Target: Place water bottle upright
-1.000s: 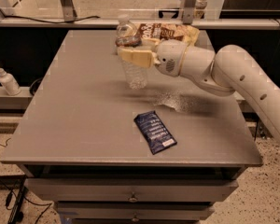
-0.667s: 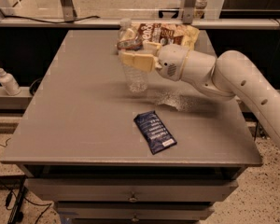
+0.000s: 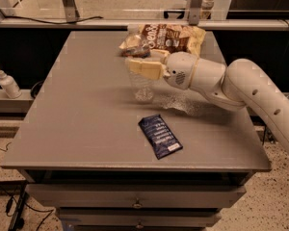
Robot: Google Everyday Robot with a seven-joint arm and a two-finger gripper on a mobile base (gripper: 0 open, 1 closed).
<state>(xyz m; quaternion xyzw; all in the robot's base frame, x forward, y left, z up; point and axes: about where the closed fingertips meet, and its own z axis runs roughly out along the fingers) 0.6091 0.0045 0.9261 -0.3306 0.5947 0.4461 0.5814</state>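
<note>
The gripper (image 3: 132,54) hangs over the back half of the tabletop (image 3: 86,109), about midway between the left and right edges. Its two cream fingers (image 3: 145,68) are parting from the upper part of the water bottle (image 3: 143,86), around the neck and label band. The cap itself is above them.

The bottle's clear ribbed body extends straight below the fingers. Its base is at the tabletop or just above it; I cannot tell whether it is touching. It looks upright or very nearly so.

A snack bag (image 3: 176,36) lies just behind the bottle against the back edge. A dark blue packet (image 3: 160,136) lies well apart from it, toward the front edge. A white pump bottle (image 3: 7,83) stands off the table, beyond its left edge.

The bottle is likely light, perhaps near empty. Its thin walls would dent under a hard squeeze, and the smooth plastic could slip. The neck and shoulder are the stiffest part, so a hold there is a sound one. With a narrow base and little weight, it could tip easily. It should be resting flat as the fingers part, and they should draw away without brushing it.
</note>
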